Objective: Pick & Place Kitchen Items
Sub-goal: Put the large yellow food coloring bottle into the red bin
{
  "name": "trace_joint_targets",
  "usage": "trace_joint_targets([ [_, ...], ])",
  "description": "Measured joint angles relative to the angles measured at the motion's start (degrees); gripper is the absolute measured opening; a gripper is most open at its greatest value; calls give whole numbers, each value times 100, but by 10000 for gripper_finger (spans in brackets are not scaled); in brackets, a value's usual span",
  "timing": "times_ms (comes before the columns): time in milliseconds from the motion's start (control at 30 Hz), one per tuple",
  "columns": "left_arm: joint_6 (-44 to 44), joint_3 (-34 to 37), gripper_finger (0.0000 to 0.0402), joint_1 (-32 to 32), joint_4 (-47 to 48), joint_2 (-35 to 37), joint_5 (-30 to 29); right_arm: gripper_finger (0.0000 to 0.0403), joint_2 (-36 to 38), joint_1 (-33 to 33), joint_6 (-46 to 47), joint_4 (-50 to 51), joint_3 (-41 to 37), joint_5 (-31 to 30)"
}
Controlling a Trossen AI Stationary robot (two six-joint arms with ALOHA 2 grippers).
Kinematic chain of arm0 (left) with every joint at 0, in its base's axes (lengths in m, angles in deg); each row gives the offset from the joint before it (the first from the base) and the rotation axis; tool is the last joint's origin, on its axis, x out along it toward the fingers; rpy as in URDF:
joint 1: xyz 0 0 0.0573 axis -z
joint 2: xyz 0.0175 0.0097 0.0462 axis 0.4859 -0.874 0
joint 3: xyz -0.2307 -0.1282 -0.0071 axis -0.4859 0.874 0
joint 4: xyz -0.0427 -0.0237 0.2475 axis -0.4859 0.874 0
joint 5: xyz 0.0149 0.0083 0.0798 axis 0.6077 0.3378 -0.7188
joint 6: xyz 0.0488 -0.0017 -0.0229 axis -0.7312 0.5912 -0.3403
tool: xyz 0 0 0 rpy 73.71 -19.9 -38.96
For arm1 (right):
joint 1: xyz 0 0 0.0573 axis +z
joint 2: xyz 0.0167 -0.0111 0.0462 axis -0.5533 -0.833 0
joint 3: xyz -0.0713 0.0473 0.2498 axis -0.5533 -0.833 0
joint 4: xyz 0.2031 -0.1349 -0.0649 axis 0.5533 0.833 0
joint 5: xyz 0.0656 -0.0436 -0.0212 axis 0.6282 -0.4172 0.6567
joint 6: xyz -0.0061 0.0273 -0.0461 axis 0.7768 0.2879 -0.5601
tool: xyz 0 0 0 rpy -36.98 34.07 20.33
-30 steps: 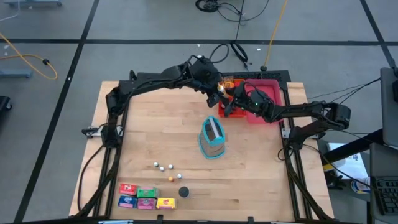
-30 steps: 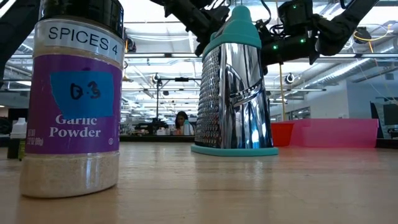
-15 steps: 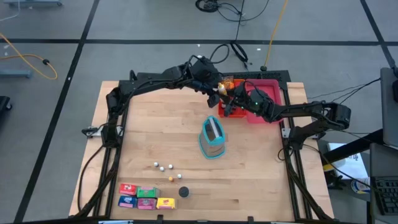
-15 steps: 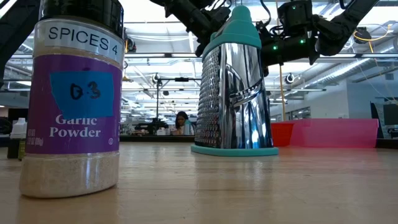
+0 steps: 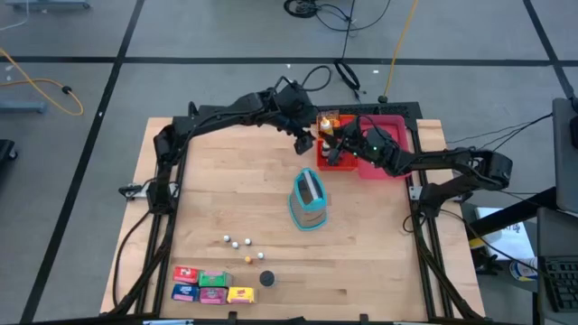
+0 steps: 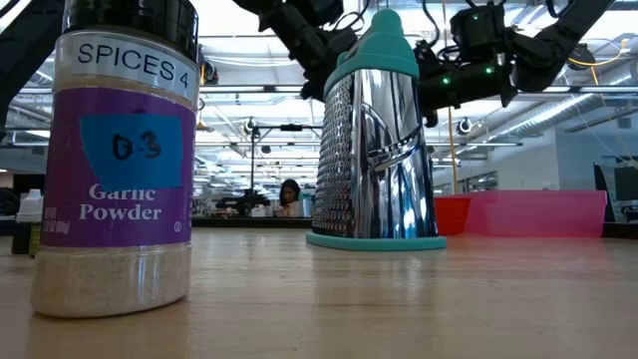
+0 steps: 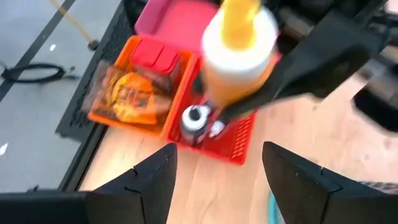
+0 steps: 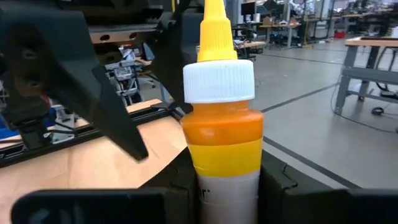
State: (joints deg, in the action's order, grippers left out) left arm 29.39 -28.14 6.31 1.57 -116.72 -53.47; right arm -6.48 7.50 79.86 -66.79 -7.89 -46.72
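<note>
Squeeze bottle (image 8: 219,124) in right end effector (image 8: 217,186)

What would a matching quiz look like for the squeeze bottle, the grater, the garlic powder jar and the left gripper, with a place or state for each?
Things:
1. squeeze bottle
2. grater
3. garlic powder jar
4. left gripper

Places or states:
A. open, holding nothing
B. upright at mid-table
C. clamped in the right gripper
D. standing next to the small boxes

Pairs: 1-C, 2-B, 3-D, 4-A
</note>
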Motion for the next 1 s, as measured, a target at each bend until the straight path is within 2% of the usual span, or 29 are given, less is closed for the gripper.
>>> trace_joint_targets([
  [300,16,2,237,-175,243,52,-24,81,667,-248,300,-64,-975,-5],
  [533,-155,7,237,-159,382,106,-27,81,677,-246,456,-731,-1706,-308],
  [700,-167,7,237,-227,547,273,-151,81,671,-238,585,-981,-1914,-316],
  [833,-175,9,237,-237,669,379,-240,81,441,-235,646,-1043,-1927,-298],
  [1000,-218,4,237,-230,965,554,-366,81,-222,-114,748,-1446,-1930,-295],
])
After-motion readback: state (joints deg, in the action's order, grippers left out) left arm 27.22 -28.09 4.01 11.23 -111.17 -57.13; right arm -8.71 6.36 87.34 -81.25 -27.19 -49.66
